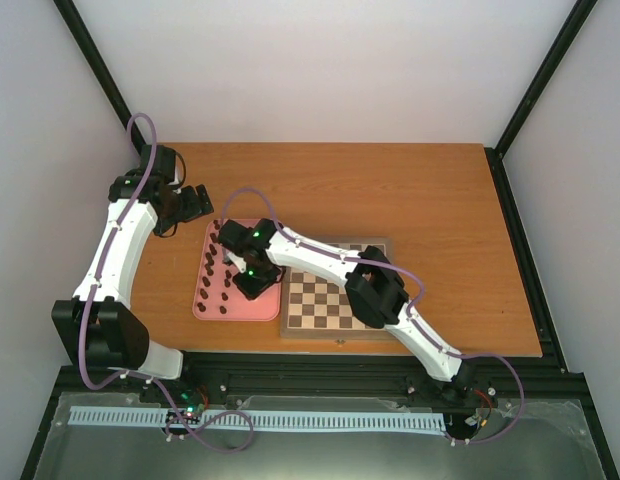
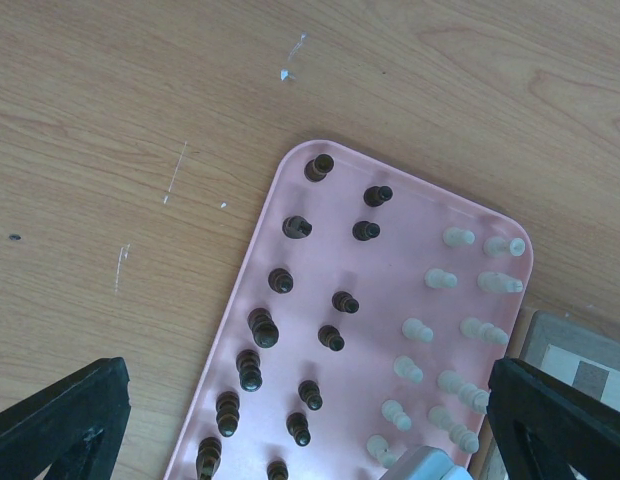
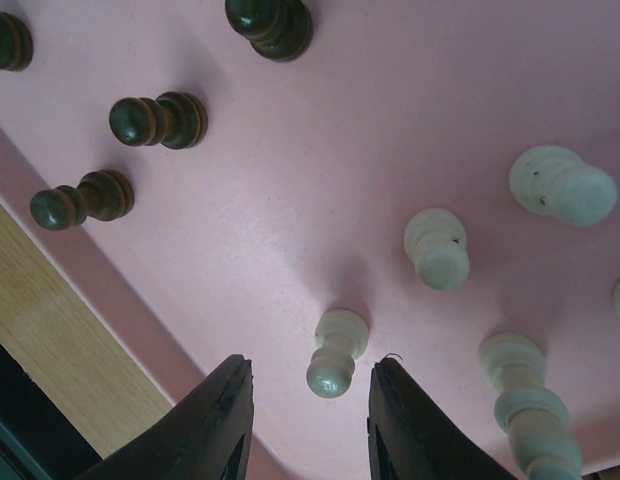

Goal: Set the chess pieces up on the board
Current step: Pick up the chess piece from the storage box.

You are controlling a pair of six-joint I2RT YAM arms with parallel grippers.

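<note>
The chess pieces stand on a pink tray [image 1: 203,306], dark brown ones [image 2: 262,328] on its left half and cream ones [image 2: 418,330] on its right. The board [image 1: 320,300], checked with a wooden rim, lies just right of the tray, and I see no pieces on its visible squares. My right gripper [image 3: 310,372] is low over the tray and open. A cream pawn [image 3: 332,356] stands between its fingertips with a gap on each side. My left gripper [image 2: 308,372] hangs open above the tray's far end, holding nothing.
The right arm stretches across the board [image 1: 375,285] and hides part of it. Dark pieces [image 3: 155,118] stand close to the right gripper's left side, and more cream pieces [image 3: 437,250] to its right. Bare wooden table [image 1: 420,190] lies behind the tray and board.
</note>
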